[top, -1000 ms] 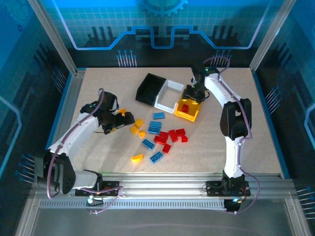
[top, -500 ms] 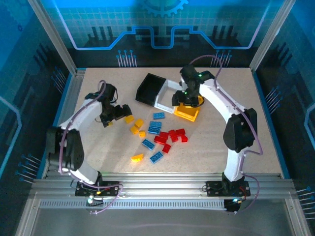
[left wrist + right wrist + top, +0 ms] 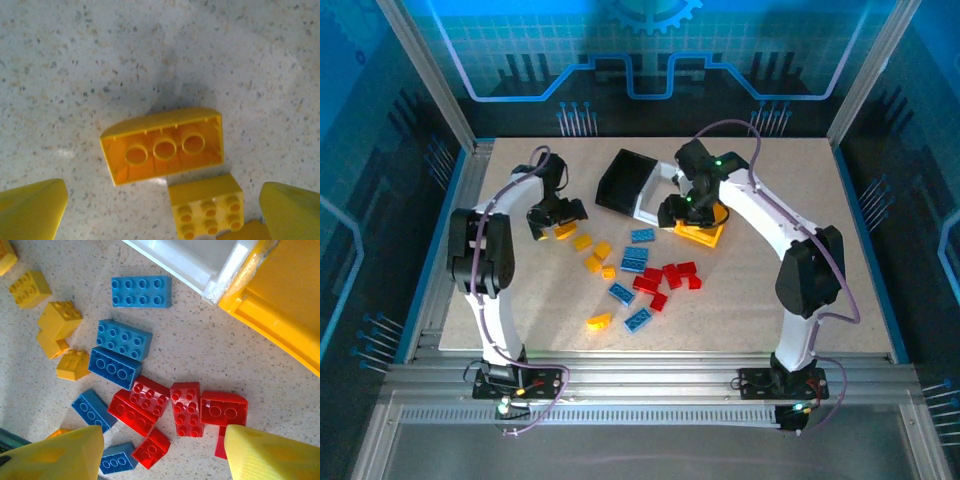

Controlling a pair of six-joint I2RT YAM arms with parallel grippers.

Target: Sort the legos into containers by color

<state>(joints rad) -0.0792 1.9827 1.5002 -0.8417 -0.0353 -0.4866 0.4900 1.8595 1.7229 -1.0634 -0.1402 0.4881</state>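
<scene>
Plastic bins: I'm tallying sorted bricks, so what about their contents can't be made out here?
1. Yellow plastic bin interior: in the top view the right gripper covers most of it; in the right wrist view the frame edge cuts it off.
2. Black plastic bin interior: top view, too dark.

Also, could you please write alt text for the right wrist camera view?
Looking down from the open right claw, a cluster of red bricks lies on the speckled table, with blue bricks beside them and yellow bricks toward the picture's left. Corners of a white bin and a yellow bin show at the top.
</scene>
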